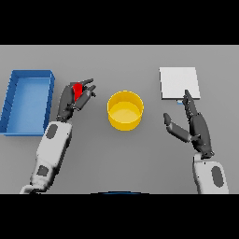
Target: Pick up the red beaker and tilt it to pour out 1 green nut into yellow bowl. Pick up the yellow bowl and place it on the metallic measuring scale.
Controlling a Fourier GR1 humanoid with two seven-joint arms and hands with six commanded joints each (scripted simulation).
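Left of the yellow bowl (125,110) we see the left hand (74,100) curled round the red beaker (78,88), likely light, rigid, best gripped mid-wall; right hand (193,123) loose-fingered, holding nothing, near the scale (179,83).

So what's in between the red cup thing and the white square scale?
The yellow bowl sits between the red beaker, held in the left hand, and the scale. Otherwise there is only bare grey table, as the head view shows.
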